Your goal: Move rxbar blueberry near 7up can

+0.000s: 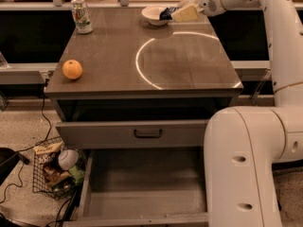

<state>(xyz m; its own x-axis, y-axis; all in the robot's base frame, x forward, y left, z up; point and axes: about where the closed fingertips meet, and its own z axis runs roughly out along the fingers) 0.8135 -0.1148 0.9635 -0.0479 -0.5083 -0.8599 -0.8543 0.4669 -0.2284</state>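
The 7up can [81, 15] stands upright at the table's far left corner. My gripper [176, 13] is at the far right of the table, just right of a white bowl [152, 16]. It is shut on the rxbar blueberry [166, 13], a dark blue bar that sticks out to the left from the pale fingers [185, 13], over the bowl's right rim. The bar is held above the table, far from the can.
An orange fruit [72, 69] lies near the table's left front edge. Two drawers [142, 135] are pulled open under the table. A wire basket [54, 169] with clutter sits on the floor at left. My white arm and base [246, 164] fill the right side.
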